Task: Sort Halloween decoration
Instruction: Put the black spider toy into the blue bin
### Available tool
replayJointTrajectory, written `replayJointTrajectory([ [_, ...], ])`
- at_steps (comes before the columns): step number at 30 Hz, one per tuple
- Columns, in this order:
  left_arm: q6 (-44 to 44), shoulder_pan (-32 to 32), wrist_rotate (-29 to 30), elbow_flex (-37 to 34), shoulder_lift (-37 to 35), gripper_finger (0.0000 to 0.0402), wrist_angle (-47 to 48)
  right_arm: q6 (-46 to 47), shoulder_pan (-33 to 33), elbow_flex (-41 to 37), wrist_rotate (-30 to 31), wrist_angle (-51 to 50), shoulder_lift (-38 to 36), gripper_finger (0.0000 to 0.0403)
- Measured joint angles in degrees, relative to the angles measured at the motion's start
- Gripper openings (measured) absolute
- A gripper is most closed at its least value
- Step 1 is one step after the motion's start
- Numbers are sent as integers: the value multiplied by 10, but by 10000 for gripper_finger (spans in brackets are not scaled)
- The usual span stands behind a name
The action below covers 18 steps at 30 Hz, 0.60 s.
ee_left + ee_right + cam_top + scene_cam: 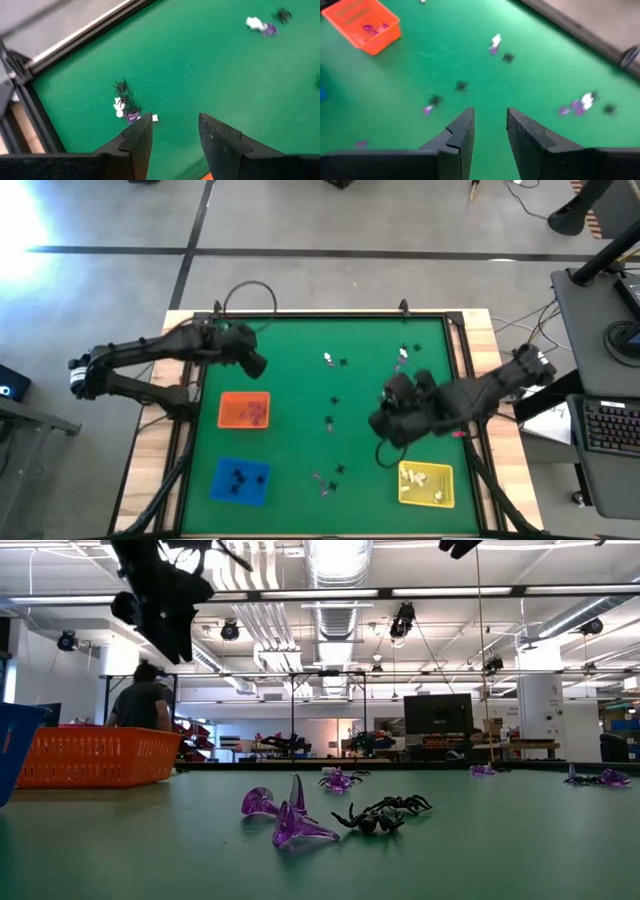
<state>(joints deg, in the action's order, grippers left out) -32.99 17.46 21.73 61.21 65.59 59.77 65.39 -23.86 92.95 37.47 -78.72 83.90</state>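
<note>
Open workshop hall behind, ceiling lights on; a person stands far off in the low view. Green worktop with a dark frame on a wooden base.

Trays: orange tray near the left edge, purple trinkets inside. Blue tray at the near-left corner, black trinkets inside. Yellow tray at the near-right corner, white trinkets inside.

Unsorted trinkets lie loose on the worktop:
- a white and a black one at mid-worktop toward the far edge;
- a small mixed cluster by the far-right corner;
- black and purple ones strung down the middle toward the near edge.
Low view, close up: two purple pieces touching, a black spider just beside them.

Left tool: raised above the worktop near the far-left corner, beyond the orange tray. Fingers stand apart, nothing between them. Its wrist view looks past them onto spiders, a white piece and a purple piece clustered by the frame.

Right tool: over the right half of the worktop, beyond the yellow tray. Fingers part-way apart, a narrow gap, nothing held; bare green beneath.
</note>
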Motion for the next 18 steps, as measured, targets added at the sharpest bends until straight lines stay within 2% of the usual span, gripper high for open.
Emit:
replayJointTrajectory([
  [5, 0, 97, -62, 0, 24, 143, -23, -145, 62, 0, -15, 1, -28, 107],
  [7, 14, 124, -67, 0, 44, 142, -35, -201, 85, 0, -19, 2, -33, 107],
  [11, 55, 157, -123, 0, 92, 142, -68, -303, 128, 0, -27, 2, -35, 107],
  [18, 67, 167, -88, 0, 177, 144, -108, -401, 188, -1, -51, 4, -27, 107],
])
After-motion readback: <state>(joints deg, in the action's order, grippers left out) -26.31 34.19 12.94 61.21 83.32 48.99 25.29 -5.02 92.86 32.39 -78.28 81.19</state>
